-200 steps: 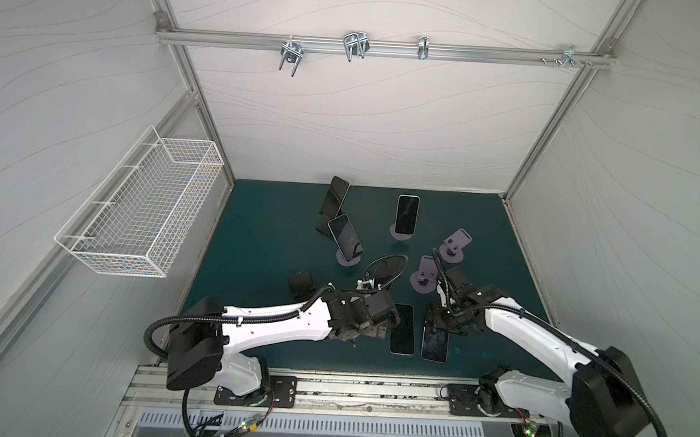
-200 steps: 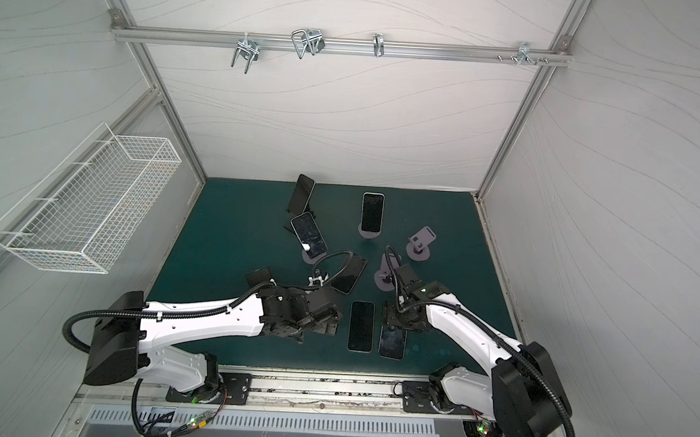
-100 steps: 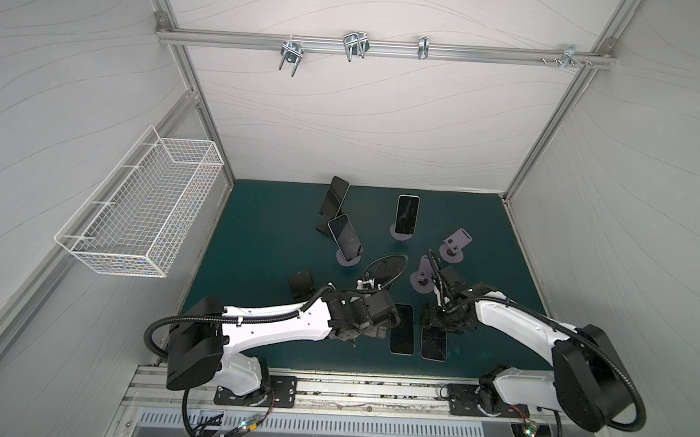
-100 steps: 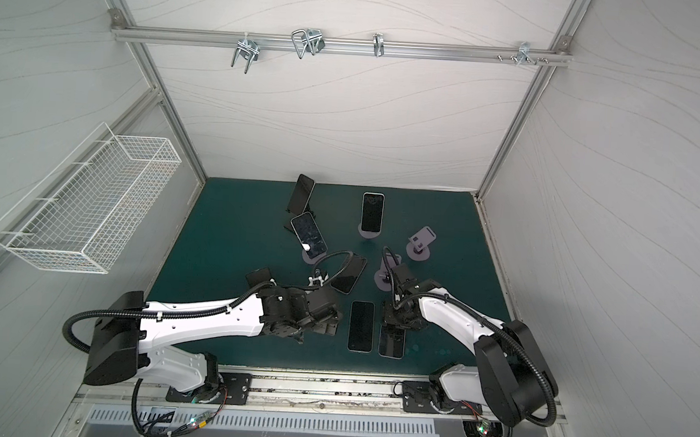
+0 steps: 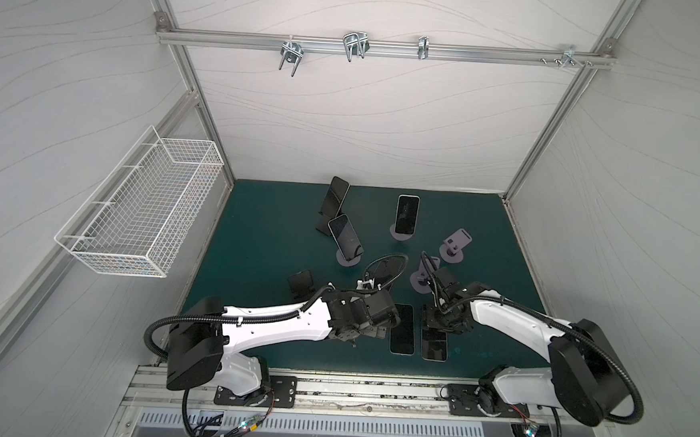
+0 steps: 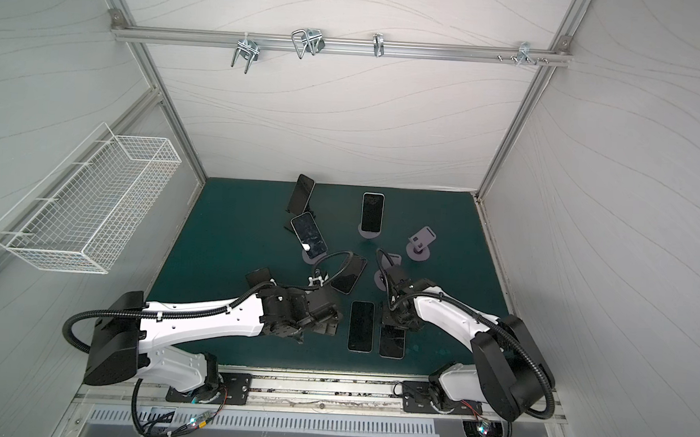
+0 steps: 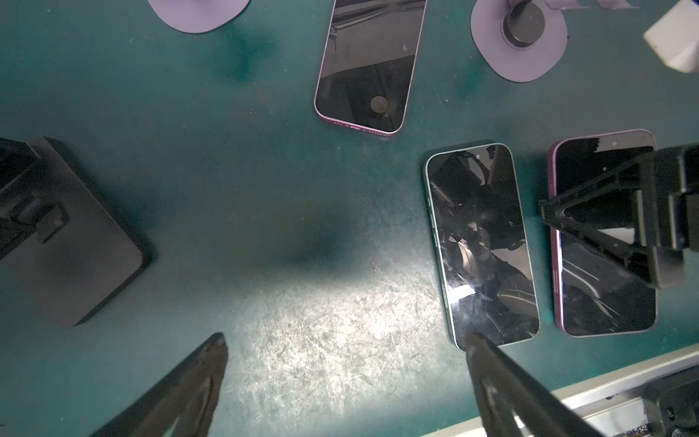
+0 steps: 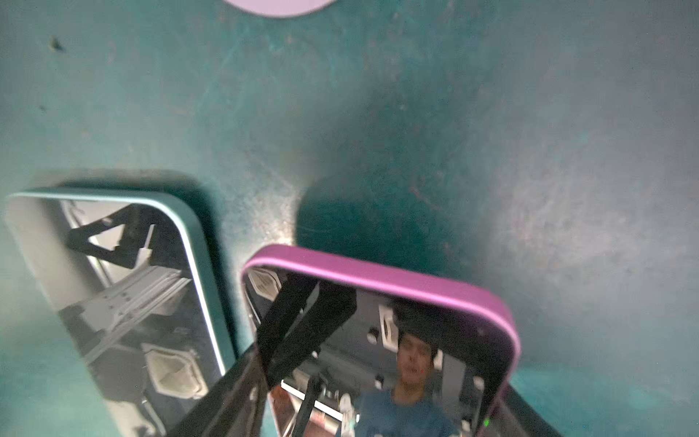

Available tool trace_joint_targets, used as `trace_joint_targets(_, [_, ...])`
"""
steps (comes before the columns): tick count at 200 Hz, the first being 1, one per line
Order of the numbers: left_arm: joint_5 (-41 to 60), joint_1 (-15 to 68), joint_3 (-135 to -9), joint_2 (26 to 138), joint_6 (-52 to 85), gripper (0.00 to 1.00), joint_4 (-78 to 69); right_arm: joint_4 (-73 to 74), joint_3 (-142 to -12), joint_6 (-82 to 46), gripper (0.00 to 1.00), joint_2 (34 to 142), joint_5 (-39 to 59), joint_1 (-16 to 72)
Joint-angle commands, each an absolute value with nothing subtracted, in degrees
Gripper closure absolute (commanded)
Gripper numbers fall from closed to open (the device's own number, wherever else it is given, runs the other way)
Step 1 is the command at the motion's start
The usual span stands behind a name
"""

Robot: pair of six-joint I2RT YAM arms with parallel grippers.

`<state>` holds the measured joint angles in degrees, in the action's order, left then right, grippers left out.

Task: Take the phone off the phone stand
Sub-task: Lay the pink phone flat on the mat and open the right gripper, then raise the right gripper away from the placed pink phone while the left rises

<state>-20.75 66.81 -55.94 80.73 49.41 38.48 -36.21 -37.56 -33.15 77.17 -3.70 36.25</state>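
Green surface (image 5: pixel 255 238), white-walled cell. Right claw (image 8: pixel 382 378) clamped across purple phone (image 5: pixel 434 349), low near the front edge, just beside teal phone (image 5: pixel 402 330) lying flat; can't tell if purple one fully touches down. Empty lilac phone stand (image 5: pixel 455 244) stands apart behind it. Left claw (image 7: pixel 340 378) spread wide over bare surface, one fingertip over teal phone's corner, holding nothing.

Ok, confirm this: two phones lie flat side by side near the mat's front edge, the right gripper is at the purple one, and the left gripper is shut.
Wrong on the left gripper: it is open, fingers spread wide over bare mat in the left wrist view. The rest stands.
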Motion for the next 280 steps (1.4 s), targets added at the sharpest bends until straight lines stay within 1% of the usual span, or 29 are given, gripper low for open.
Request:
trace_joint_targets(1, [-21.8,67.0,-57.9,81.6,48.8,0.01,38.3,-35.4,-37.7,-33.6,0.28,79.7,-9.5,38.6])
trace_joint_targets(46, [-22.2,67.0,-57.6,81.0,48.6,0.01,38.9,-34.5,-37.1,-34.9,0.25,80.9,-9.8,39.3])
trace_joint_targets(79, [-22.3,67.0,-58.1,81.4,48.4,0.01,39.3,-34.7,-36.8,-35.5,0.21,79.3,-10.6,39.3])
trace_joint_targets(101, [-22.4,67.0,-58.7,81.8,48.3,0.01,39.7,-35.4,-36.7,-35.6,0.12,77.9,-11.1,39.3])
trace_joint_targets(178, [-22.7,67.0,-59.8,82.4,48.1,0.01,40.3,-38.1,-37.3,-34.8,0.01,71.1,-11.9,39.3])
trace_joint_targets(213, [-22.5,67.0,-60.6,82.5,47.9,0.01,40.8,-40.5,-37.7,-34.7,0.01,66.5,-13.2,39.4])
trace_joint_targets(280, [-24.8,67.0,-62.6,80.5,47.6,0.01,42.9,-47.3,-41.3,-34.2,0.01,56.6,-12.2,40.6])
